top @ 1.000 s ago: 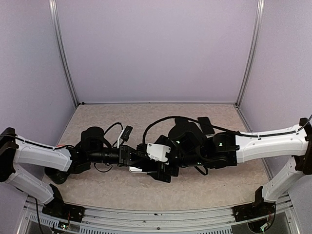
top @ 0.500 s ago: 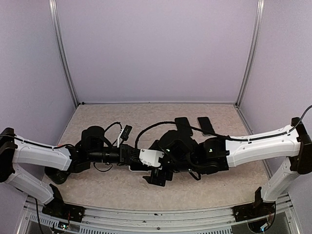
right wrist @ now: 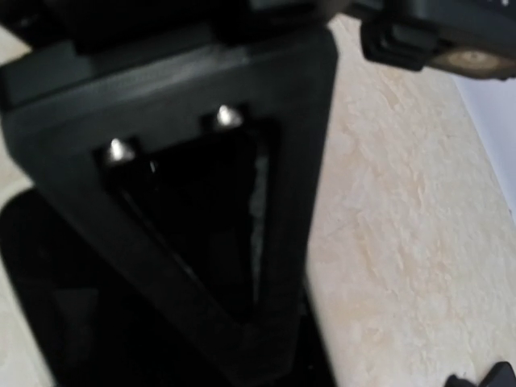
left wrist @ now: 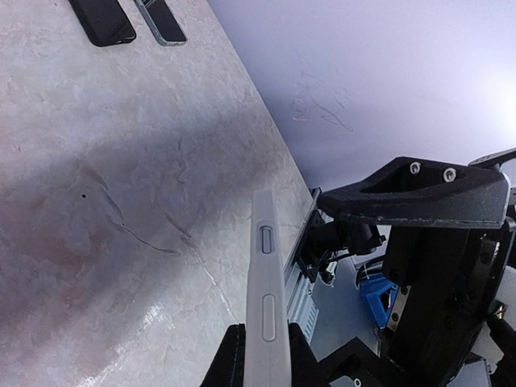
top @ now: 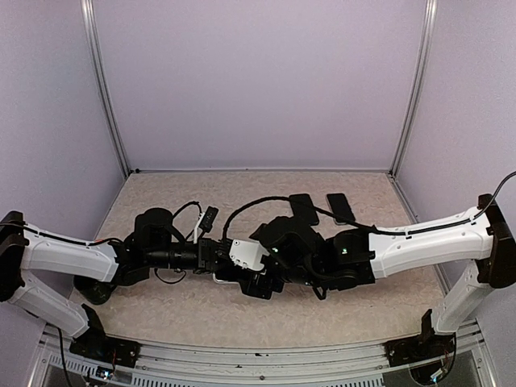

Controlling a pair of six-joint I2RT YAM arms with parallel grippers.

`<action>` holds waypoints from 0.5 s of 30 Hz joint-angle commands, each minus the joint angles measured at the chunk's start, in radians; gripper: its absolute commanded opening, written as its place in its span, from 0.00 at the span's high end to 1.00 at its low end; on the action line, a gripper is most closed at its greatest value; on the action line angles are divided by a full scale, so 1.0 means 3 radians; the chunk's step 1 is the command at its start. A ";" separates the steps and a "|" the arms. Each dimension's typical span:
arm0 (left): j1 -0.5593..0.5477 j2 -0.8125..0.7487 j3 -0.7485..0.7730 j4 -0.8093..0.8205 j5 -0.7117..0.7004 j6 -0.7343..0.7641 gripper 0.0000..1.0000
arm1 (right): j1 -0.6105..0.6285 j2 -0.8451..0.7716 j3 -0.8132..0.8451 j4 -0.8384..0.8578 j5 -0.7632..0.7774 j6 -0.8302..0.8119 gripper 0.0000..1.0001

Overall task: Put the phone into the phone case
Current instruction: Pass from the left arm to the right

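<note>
Case (left wrist: 264,306) gripped in left jaws, phone in or at it

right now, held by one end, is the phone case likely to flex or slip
Probably stiff: the case stands straight out, edge-on, with no sag. Its smooth sides may be slippery, and held at one end only it could pivot if pushed.

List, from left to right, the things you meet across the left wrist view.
Black slab → grey-rimmed slab → pale phone case pinched edge-on by the left gripper → right arm's black finger.
</note>
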 commanded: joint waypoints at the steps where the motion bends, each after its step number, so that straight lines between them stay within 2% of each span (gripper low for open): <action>1: 0.0006 -0.0101 0.0153 0.0149 0.0048 0.0008 1.00 | 0.0033 -0.0027 -0.0027 0.0098 -0.0071 -0.0025 0.01; 10: 0.0015 -0.0098 0.0138 0.0157 0.0043 0.0015 1.00 | 0.0029 -0.0211 -0.0110 0.0141 -0.0510 0.0015 0.01; 15: 0.0015 -0.0099 0.0129 0.0175 0.0049 0.0002 1.00 | 0.0031 -0.0098 -0.0088 0.0084 -0.0278 0.0029 0.01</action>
